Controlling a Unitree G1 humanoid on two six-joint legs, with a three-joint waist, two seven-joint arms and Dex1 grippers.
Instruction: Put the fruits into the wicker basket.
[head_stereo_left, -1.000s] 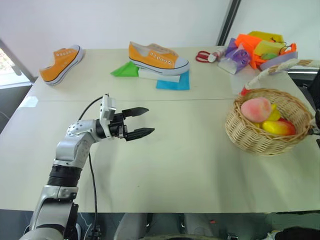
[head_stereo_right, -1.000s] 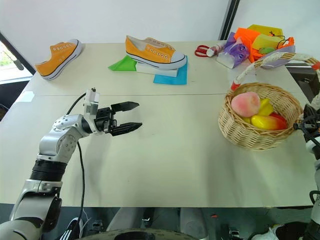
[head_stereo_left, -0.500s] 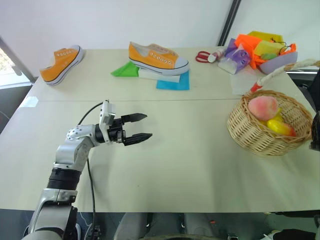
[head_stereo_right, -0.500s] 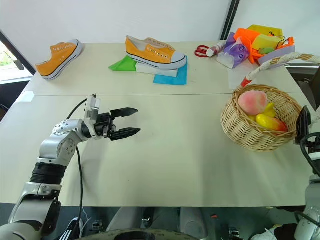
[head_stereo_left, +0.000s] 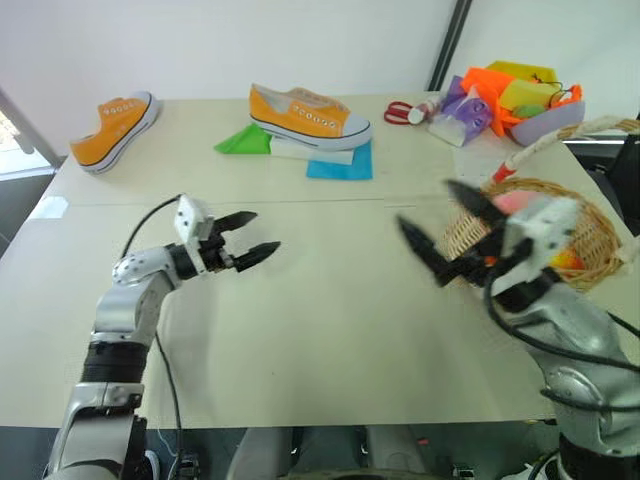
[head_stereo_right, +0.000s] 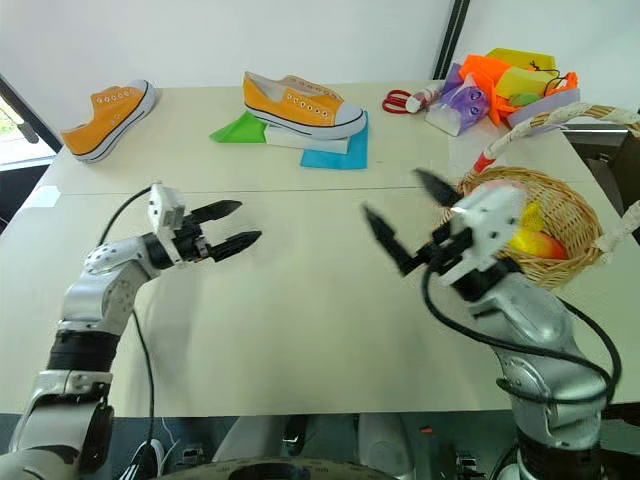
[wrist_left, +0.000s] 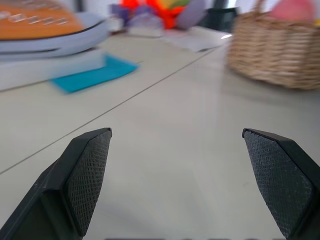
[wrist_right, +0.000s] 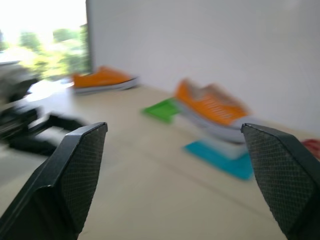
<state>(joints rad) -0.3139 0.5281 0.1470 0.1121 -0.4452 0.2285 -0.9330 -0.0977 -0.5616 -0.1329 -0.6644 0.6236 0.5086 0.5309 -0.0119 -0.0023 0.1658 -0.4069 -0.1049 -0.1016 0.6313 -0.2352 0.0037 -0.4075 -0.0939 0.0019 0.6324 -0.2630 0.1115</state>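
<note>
The wicker basket (head_stereo_right: 583, 232) stands at the table's right side, its white-wrapped handle (head_stereo_left: 560, 135) arching over it. Inside lie the fruits: a pink peach (head_stereo_left: 513, 200), a yellow banana (head_stereo_right: 529, 216) and a yellow-red mango (head_stereo_right: 546, 245), all partly hidden by my right arm. My right gripper (head_stereo_left: 428, 207) hovers open and empty just left of the basket, pointing toward the table's middle. My left gripper (head_stereo_left: 262, 232) is open and empty low over the table's left half. The left wrist view shows the basket (wrist_left: 265, 55) with the peach (wrist_left: 295, 9) on top.
Two orange sneakers sit at the back: one (head_stereo_left: 110, 125) far left, the other (head_stereo_left: 305, 112) on green and blue sheets (head_stereo_left: 340, 163). Red scissors (head_stereo_left: 400, 110) and a pile of colourful things (head_stereo_left: 510, 95) fill the back right corner.
My right arm has swung in from the right edge to in front of the basket, its jaws now wide open. The left gripper has drifted slightly left and lower.
</note>
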